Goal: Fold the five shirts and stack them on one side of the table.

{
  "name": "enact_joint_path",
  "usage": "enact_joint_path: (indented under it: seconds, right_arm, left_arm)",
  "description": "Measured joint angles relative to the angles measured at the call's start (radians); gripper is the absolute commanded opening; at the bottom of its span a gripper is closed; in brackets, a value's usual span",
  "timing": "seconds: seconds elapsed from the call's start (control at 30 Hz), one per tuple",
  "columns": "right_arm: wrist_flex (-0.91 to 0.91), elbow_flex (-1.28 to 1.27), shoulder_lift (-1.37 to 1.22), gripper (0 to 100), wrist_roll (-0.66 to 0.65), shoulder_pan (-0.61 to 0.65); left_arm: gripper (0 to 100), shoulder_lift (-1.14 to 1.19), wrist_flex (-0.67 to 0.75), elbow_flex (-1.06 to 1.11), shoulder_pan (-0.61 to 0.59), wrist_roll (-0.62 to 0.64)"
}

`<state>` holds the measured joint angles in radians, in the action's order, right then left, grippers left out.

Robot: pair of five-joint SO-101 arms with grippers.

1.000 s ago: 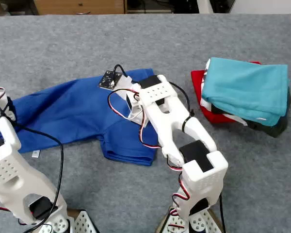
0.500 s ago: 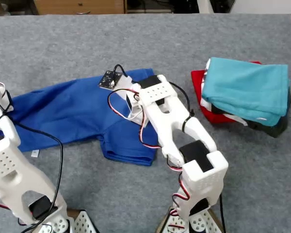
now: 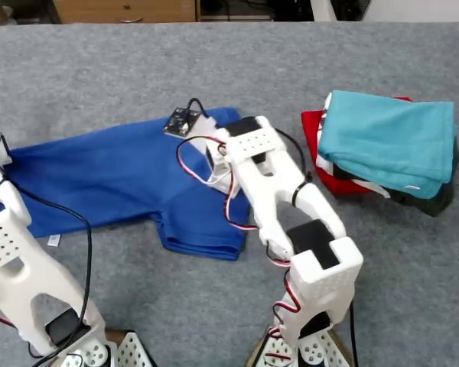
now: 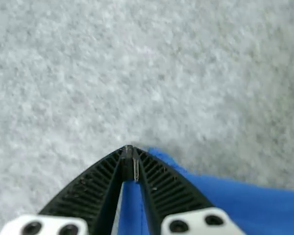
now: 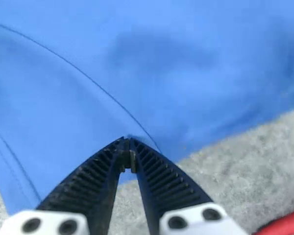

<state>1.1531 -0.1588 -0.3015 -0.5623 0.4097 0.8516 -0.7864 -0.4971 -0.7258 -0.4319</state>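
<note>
While the stack of folded shirts (image 3: 386, 145) looks done, the blue shirt (image 3: 122, 180) beside it lies folded in half lengthwise, pinched by neither the left end effector (image 4: 129, 152) nor the right end effector (image 5: 126, 147).

The left end effector (image 4: 129, 152), at the left edge of frame, is clamped tight. The right end effector (image 5: 127, 147) is clamped too.

Half-folded blue shirt (image 3: 115, 180); folded stack (image 3: 386, 141) at right.
</note>
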Motion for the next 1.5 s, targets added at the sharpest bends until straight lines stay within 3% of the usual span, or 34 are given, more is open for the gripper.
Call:
enact_joint_path:
  seconds: [0.4, 0.63, 0.9, 1.13, 1.5]
  right_arm:
    - [-0.009, 0.11, -0.005, 0.5, 0.0, -0.017]
    - [-0.247, 0.299, -0.164, 0.5, 0.153, -0.017]
    - [-0.241, 0.686, -0.568, 0.5, 0.273, -0.035]
    - [0.028, 1.123, -0.784, 0.5, 0.324, -0.086]
    - [0.468, 1.735, -0.919, 0.5, 0.308, -0.087]
  left_arm:
    - [2, 0.12, -0.539, -0.606, 0.005, -0.002]
    - [2, 0.129, -0.922, -0.875, 0.055, -0.005]
    - [2, 0.238, -0.962, -0.832, -0.038, 0.017]
    - [2, 0.419, -0.853, -0.89, -0.063, 0.009]
    - [2, 0.454, -0.911, -1.126, -0.031, 0.008]
